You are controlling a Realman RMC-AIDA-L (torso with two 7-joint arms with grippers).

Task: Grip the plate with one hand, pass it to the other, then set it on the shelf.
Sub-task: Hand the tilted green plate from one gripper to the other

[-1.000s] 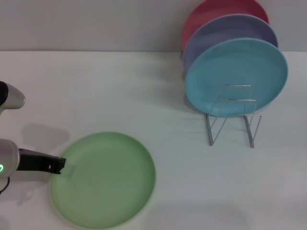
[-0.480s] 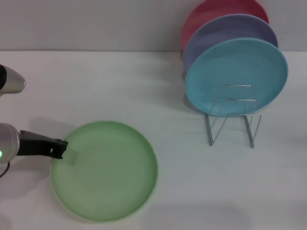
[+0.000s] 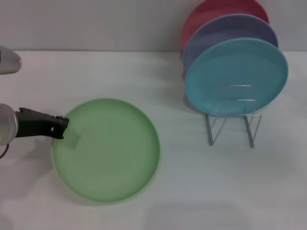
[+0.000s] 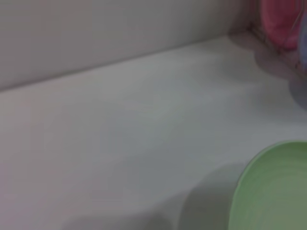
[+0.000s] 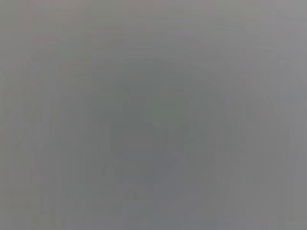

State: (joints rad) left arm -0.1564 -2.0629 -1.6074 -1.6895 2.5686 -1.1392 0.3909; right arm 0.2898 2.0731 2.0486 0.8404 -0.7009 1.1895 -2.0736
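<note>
The light green plate (image 3: 106,149) is held above the white table, at the left of the head view. My left gripper (image 3: 61,128) is shut on the plate's left rim. The plate's edge also shows in the left wrist view (image 4: 271,191). The silver wire rack (image 3: 233,115) stands at the right, with its two front loops free. My right gripper is out of view, and the right wrist view is a blank grey.
A light blue plate (image 3: 236,75), a lavender plate (image 3: 225,33) and a red plate (image 3: 211,12) stand upright in the back of the rack. A grey wall runs behind the white table (image 3: 120,72).
My left gripper has lifted the green plate off the table and carried it away from the front edge. Its shadow now lies below it.
</note>
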